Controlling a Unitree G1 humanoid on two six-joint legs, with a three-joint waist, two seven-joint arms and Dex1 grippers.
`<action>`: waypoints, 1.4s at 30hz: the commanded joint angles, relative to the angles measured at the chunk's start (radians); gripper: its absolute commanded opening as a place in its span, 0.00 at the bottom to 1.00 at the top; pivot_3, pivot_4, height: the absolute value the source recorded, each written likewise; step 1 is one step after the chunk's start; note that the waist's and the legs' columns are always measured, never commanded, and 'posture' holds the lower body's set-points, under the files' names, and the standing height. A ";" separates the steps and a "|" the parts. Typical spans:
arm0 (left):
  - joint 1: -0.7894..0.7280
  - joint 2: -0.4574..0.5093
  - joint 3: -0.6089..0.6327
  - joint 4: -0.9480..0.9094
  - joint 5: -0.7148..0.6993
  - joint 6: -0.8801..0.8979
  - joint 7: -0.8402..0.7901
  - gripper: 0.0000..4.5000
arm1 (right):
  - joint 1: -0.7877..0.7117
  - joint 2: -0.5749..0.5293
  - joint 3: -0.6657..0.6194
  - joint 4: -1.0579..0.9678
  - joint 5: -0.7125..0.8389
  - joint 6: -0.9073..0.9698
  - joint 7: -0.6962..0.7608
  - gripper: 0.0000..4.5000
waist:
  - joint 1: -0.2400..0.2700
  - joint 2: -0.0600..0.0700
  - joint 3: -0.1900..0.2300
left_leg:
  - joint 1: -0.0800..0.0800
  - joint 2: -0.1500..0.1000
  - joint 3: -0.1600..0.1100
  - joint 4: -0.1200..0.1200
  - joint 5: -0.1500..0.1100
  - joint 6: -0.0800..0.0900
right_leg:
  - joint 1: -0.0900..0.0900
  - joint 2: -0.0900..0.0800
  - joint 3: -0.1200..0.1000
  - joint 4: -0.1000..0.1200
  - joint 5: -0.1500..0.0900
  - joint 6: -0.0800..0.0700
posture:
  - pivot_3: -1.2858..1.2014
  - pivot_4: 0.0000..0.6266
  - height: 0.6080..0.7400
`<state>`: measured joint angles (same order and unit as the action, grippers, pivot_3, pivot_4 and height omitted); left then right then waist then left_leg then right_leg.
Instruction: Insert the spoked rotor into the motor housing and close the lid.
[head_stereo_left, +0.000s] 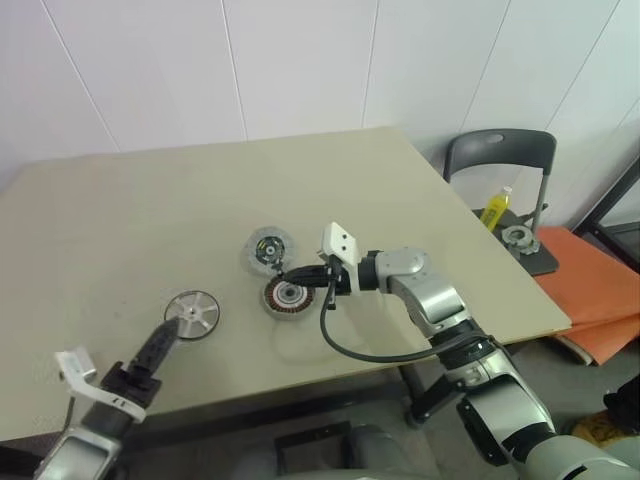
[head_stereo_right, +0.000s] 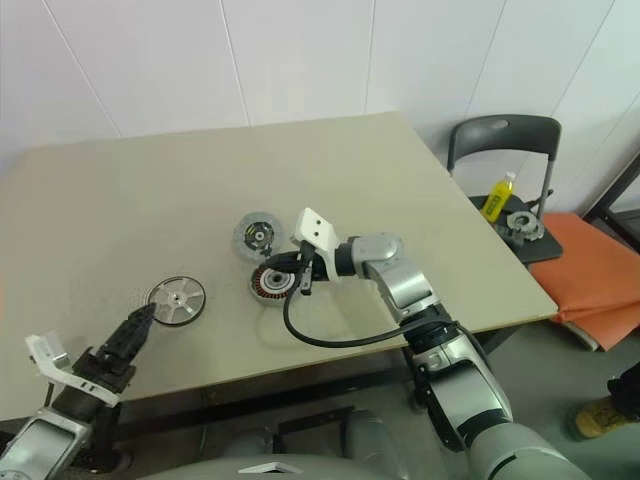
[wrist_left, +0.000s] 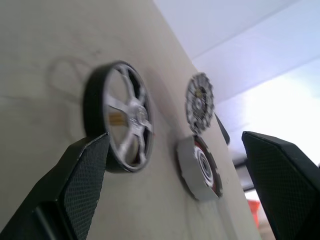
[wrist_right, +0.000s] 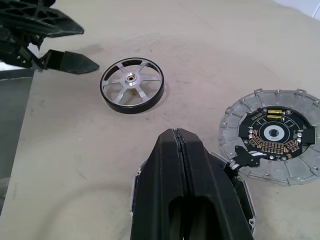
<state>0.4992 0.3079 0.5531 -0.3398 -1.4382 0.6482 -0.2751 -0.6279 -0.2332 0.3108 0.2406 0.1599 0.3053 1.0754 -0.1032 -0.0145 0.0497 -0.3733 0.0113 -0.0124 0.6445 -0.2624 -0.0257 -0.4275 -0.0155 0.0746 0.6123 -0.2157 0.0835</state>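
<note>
From the head camera we see a beige table (head_stereo_left: 120, 230) carrying three round parts. The rotor (head_stereo_left: 192, 314) lies flat near the left front edge; the housing (head_stereo_left: 287, 294) sits right of it, about mid-table, windings up; the lid (head_stereo_left: 270, 248) lies just beyond the housing, joined to it by a short cable. The left gripper (head_stereo_left: 165, 335) hangs over the near edge with its tips just short of the rotor's near-left rim, not touching it. The right gripper (head_stereo_left: 300, 275) reaches in from the right, jaws together, tips over the housing's far edge; whether they touch it we cannot tell. A black cable (head_stereo_left: 360, 350) loops below that arm. Off to the right stands a chair (head_stereo_left: 500, 160) with a yellow bottle (head_stereo_left: 495, 208) on its seat. In the left wrist view we note both fingers (wrist_left: 75, 190) wide apart with nothing between them, the rotor ahead, the housing and lid farther on. In the right wrist view the two fingers (wrist_right: 192, 190) are pressed shut, covering part of the housing; the lid shows a circuit-board face, and the rotor lies beyond, the left gripper next to it.
</note>
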 joint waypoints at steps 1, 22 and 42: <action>-0.011 0.006 0.019 -0.005 -0.039 0.007 0.040 1.00 | -0.009 0.005 -0.004 -0.013 0.005 -0.022 -0.008 0.00 | 0.000 0.000 0.000 | 0.000 0.000 0.000 0.000 0.000 0.000 | 0.000 0.000 0.000 0.000 0.000 0.000 | 0.52 0.00 1.00; -0.333 0.165 -0.070 0.271 0.091 0.160 0.062 0.73 | 0.021 0.013 -0.030 -0.056 0.021 0.001 -0.071 0.00 | 0.002 -0.001 0.000 | -0.001 -0.001 0.003 -0.001 0.000 0.000 | 0.001 0.004 0.000 0.001 0.001 -0.001 | 0.52 0.00 1.00; -0.427 0.104 -0.007 0.328 -0.041 0.267 -0.059 0.11 | 0.046 -0.064 -0.042 -0.104 0.064 0.050 -0.013 0.00 | 0.009 -0.002 0.000 | -0.002 0.000 0.003 0.000 0.000 0.000 | 0.001 0.003 -0.001 0.000 0.001 -0.002 | 0.52 0.00 1.00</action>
<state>0.1038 0.4123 0.5301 0.0196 -1.4170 0.8969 -0.3371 -0.5791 -0.2875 0.2962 0.1868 0.1932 0.3461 1.0438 -0.0941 -0.0168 0.0492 -0.3748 0.0113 -0.0093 0.6447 -0.2625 -0.0259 -0.4263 -0.0128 0.0740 0.6125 -0.2144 0.0814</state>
